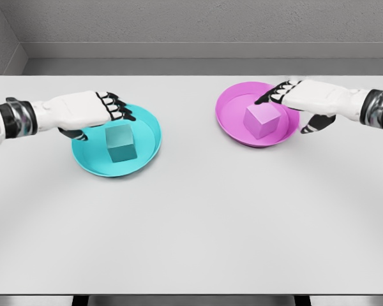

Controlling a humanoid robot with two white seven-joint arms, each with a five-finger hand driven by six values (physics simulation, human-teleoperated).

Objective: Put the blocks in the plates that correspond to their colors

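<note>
We see the teal block (120, 143) sitting in the teal plate (150, 121), just right of and below our left robot hand (92, 115). The pink block (263, 121) sits in the pink plate (233, 111), just left of our right robot hand (300, 102). Both hands hover relaxed, holding nothing.

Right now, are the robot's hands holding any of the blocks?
No. The teal block sits in the teal plate and the pink block in the pink plate. The left hand and right hand hover beside them, fingers open.
</note>
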